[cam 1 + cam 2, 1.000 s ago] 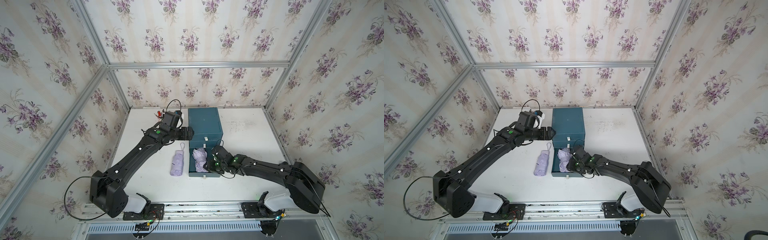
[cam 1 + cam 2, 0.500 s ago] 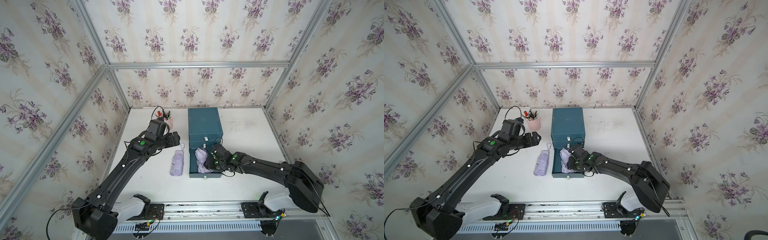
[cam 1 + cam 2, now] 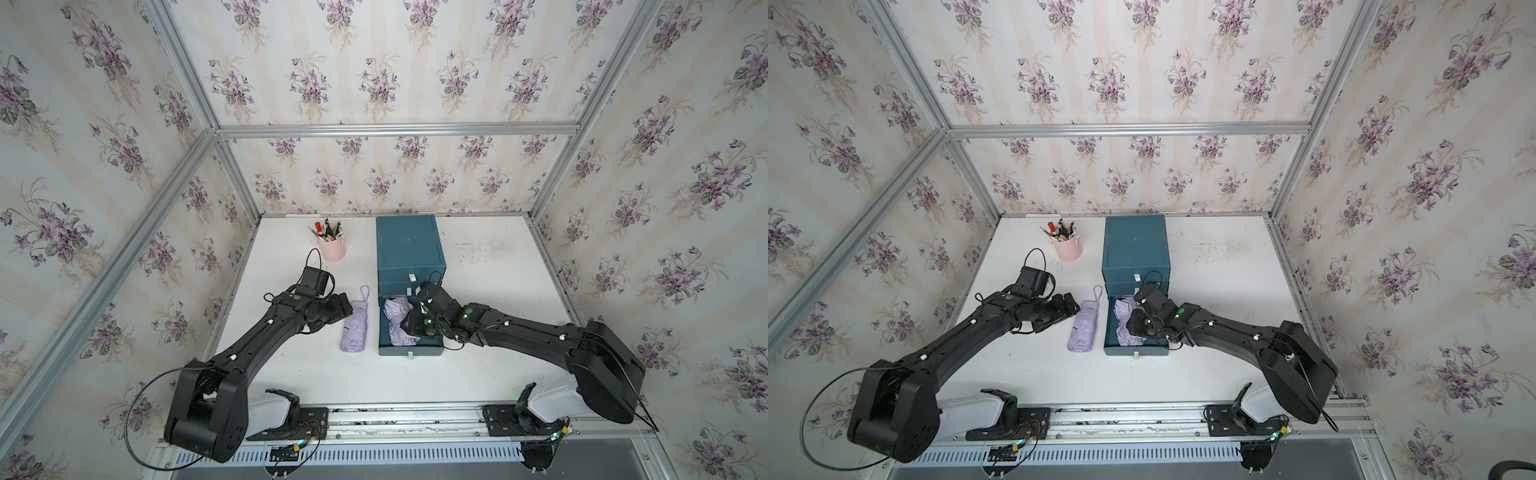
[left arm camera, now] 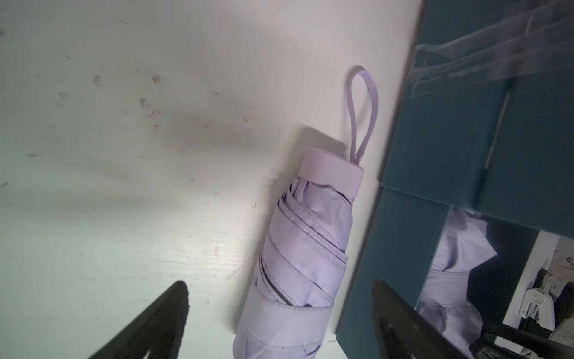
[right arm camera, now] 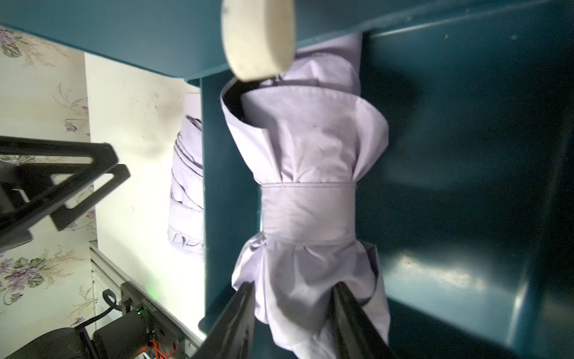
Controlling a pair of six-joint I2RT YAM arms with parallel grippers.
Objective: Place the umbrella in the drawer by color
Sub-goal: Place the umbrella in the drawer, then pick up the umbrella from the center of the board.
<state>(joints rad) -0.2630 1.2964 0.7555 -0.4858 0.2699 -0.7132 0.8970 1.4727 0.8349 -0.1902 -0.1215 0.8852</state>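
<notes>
Table (image 3: 498, 266): white top, scuffed, dark marks. Behind table and at both sides: walls (image 3: 374, 70), purple flower wallpaper. Aluminium frame bars (image 3: 395, 129) along wall joints. Pink pen cup (image 3: 332, 250) near table back edge. Metal rail (image 3: 395, 415) along table front edge.

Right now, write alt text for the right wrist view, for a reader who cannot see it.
A folded lilac umbrella, strapped round its middle, lies in the open teal drawer, the right gripper straddling one end. Past the drawer wall, a second lilac umbrella lies on the white table near the open left gripper.
</notes>
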